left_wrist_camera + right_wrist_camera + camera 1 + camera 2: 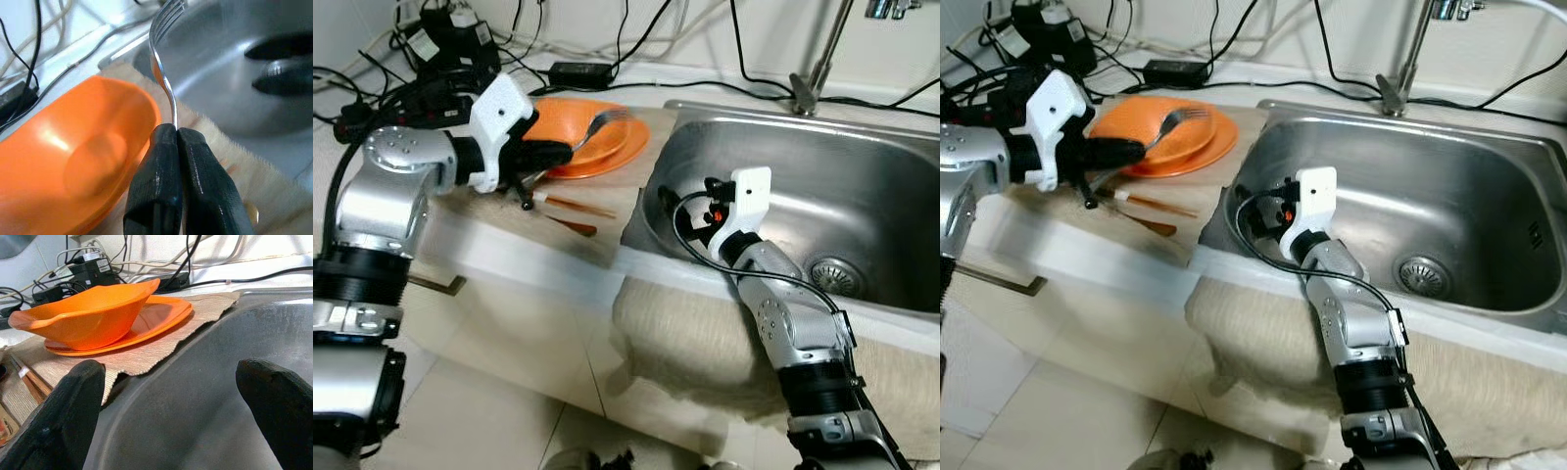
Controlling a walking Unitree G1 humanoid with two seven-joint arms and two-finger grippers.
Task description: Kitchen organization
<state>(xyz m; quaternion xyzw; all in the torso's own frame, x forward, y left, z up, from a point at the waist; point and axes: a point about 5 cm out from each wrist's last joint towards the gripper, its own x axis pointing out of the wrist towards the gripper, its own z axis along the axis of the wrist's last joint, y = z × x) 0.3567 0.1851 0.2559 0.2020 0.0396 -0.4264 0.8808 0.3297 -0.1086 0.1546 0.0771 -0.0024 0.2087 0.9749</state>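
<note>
Working along the desk [524, 257], I am starting from the steel sink [862, 186], which is taking up the 3 o'clock side of the head views, with the drain [833, 274] low in the basin. I am keeping the woven mat [146, 355] in mind next: it is lying beside the sink at 9 o'clock from the basin, its edge reaching the rim. On it the orange plate [631, 147] is carrying the orange bowl [1141, 125], and the chopsticks [579, 207] are lying on the mat at 6 o'clock from the plate.

I am holding the fork [164, 73] in the left claw [176, 142], fingers pinched tight on the fork's middle, tines raised over the bowl and pointing toward the sink. The right claw [173, 406] is sitting just inside the sink's near corner, fingers spread wide and holding nothing.

My judgement is that the fork is bound either for the bowl or the sink; I cannot tell which. Since the grip is about midway along a thin fork, I am planning a slow, level carry so it is not swivelling, lowering the tines until they touch before releasing, and keeping clear of the right claw.
</note>
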